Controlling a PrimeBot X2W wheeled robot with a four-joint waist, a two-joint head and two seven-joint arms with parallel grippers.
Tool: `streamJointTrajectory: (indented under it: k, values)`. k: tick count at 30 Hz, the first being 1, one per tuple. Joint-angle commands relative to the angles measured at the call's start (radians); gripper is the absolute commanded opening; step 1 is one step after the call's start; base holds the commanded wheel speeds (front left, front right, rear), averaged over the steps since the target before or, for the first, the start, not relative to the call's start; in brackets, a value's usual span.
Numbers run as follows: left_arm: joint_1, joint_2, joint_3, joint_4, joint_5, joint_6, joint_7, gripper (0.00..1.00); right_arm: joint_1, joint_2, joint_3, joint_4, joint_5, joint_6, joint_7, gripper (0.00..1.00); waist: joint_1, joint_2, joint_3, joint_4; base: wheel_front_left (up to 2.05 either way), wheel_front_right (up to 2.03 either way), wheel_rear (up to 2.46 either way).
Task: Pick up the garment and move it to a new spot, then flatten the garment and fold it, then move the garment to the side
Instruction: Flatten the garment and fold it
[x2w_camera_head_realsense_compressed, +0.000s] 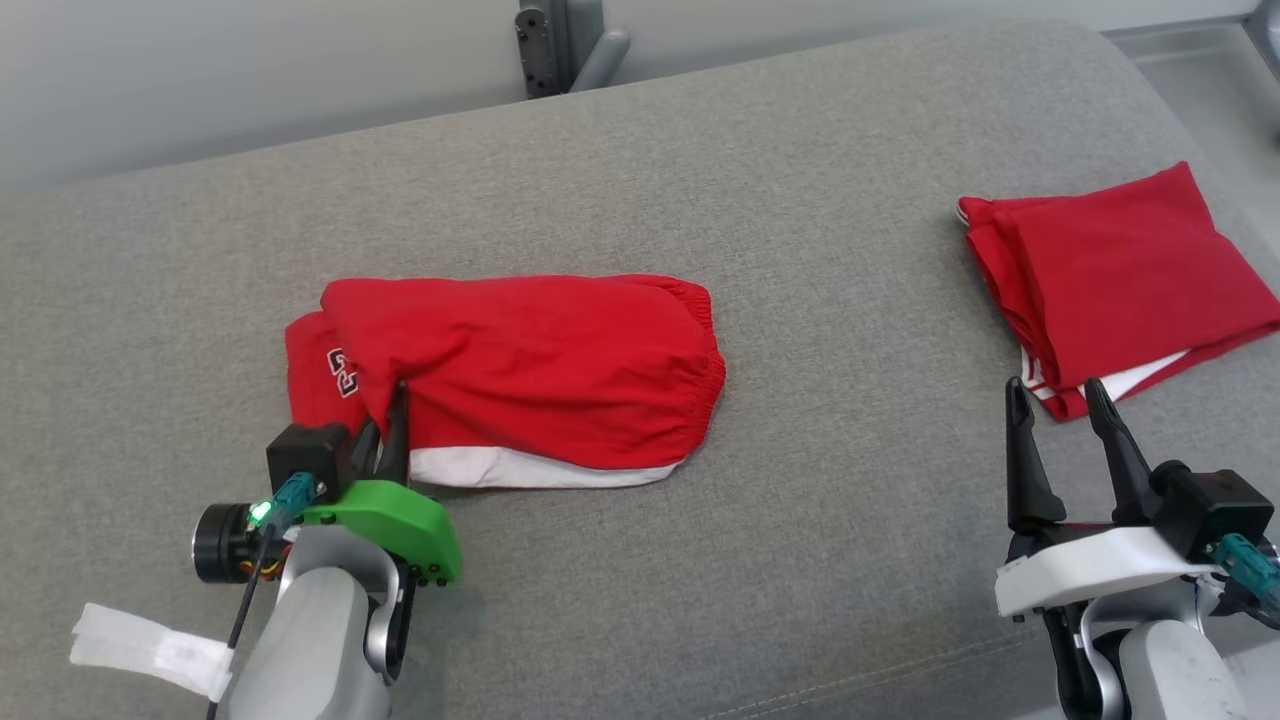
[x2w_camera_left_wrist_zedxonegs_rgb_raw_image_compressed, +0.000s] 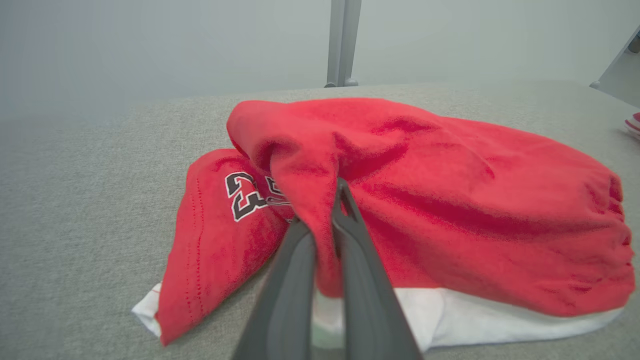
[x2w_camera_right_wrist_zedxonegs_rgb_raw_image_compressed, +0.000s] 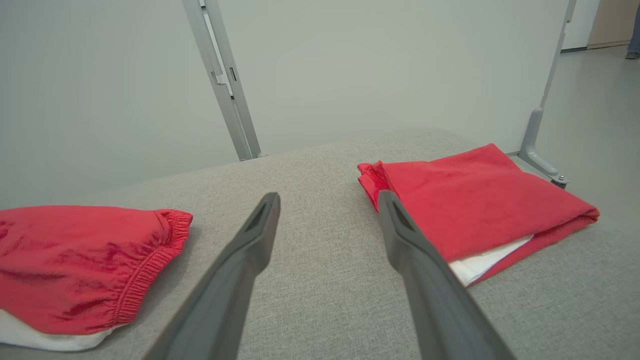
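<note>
We log the red garment (x2w_camera_head_realsense_compressed: 540, 370) lying mid-surface, its left-end fold pinched tight in the left gripper (x2w_camera_left_wrist_zedxonegs_rgb_raw_image_compressed: 327, 215). Right gripper (x2w_camera_head_realsense_compressed: 1058, 395) spread wide, empty. Grey upholstered surface (x2w_camera_head_realsense_compressed: 700, 180); pale wall (x2w_camera_right_wrist_zedxonegs_rgb_raw_image_compressed: 375, 65), metal post (x2w_camera_head_realsense_compressed: 555, 45) behind.

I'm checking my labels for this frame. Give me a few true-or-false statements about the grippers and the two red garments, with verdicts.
1. The left gripper is shut on the red shorts. True.
2. The right gripper grips the folded red garment. False: it is open and grips nothing, just short of that garment's near edge.
3. A white band shows along the shorts' near edge. True.
4. The folded garment lies on top of the shorts. False: they lie apart on the grey cushion.
</note>
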Motion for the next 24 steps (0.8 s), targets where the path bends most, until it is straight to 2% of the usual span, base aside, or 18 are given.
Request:
streamJointTrajectory:
  k: [1, 5, 11, 14, 21, 24]
  values:
    - [0.026, 0.009, 0.007, -0.018, 0.009, 0.014, 0.001, 0.00, 0.014, -0.003, -0.002, 0.005, 0.008, -0.001, -0.006, 1.00, 0.0000, 0.0120, -0.029, 0.037, 0.00, 0.00, 0.00]
    - [0.072, 0.021, 0.030, -0.070, 0.037, 0.068, 0.000, 0.00, 0.019, -0.003, 0.011, 0.014, 0.011, -0.001, -0.003, 1.00, 0.0000, 0.0120, -0.050, 0.071, 0.00, 0.00, 0.00]
    - [0.102, 0.034, 0.084, -0.055, 0.054, 0.197, 0.001, 0.00, 0.015, -0.003, 0.038, 0.023, 0.017, -0.001, 0.001, 1.00, 0.0000, 0.0120, -0.055, 0.078, 0.00, 0.00, 0.00]
    - [0.089, 0.029, 0.096, -0.022, 0.042, 0.212, 0.001, 0.00, 0.013, -0.003, 0.055, 0.027, 0.016, -0.001, 0.007, 1.00, 0.0000, 0.0120, -0.049, 0.070, 0.00, 0.00, 0.00]
    - [0.020, 0.023, 0.085, 0.094, 0.042, 0.206, 0.001, 0.00, 0.001, -0.003, 0.079, 0.030, 0.013, -0.001, 0.011, 1.00, 0.0000, 0.0120, -0.041, 0.049, 0.00, 0.00, 0.00]
    - [-0.015, 0.027, 0.074, 0.141, 0.058, 0.208, 0.001, 0.52, -0.001, -0.003, 0.086, 0.030, 0.009, -0.001, 0.015, 1.00, 0.0000, 0.0120, -0.039, 0.040, 0.00, 0.00, 0.00]
